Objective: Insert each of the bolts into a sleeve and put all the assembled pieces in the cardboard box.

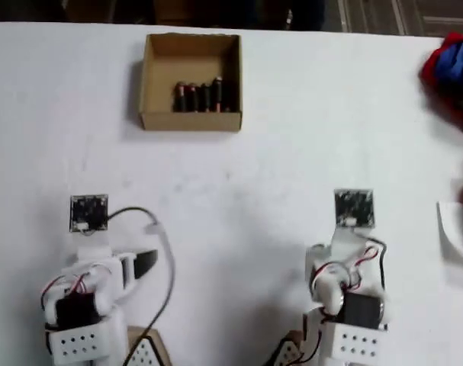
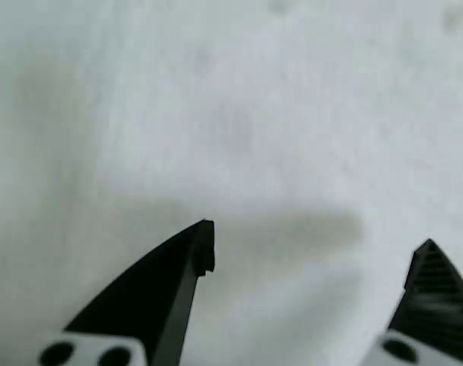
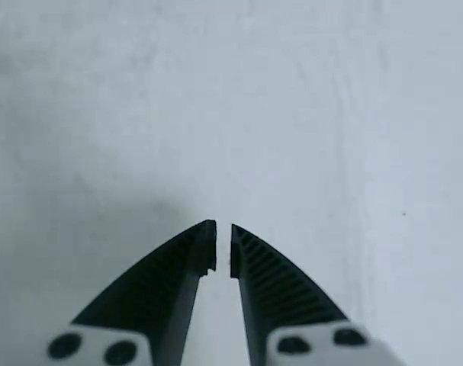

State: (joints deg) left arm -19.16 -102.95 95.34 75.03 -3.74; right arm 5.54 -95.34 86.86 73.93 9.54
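Pieces (image 1: 199, 97) in a row inside box (image 1: 189, 120), far side of surface (image 1: 292, 152). Left claw (image 2: 316, 242) wide, empty. Right claw (image 3: 223, 236) nearly closed, empty. Both well apart from box.

Box (image 1: 156, 76) sits far back on the table (image 1: 292, 137), left of centre, pieces (image 1: 200, 96) in a row inside. Left arm (image 1: 82, 305) and right arm (image 1: 345, 297) at the near edge, well apart.

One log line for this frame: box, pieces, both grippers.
box: far side of table | pieces: in box, side by side | left gripper: open, empty | right gripper: shut, empty
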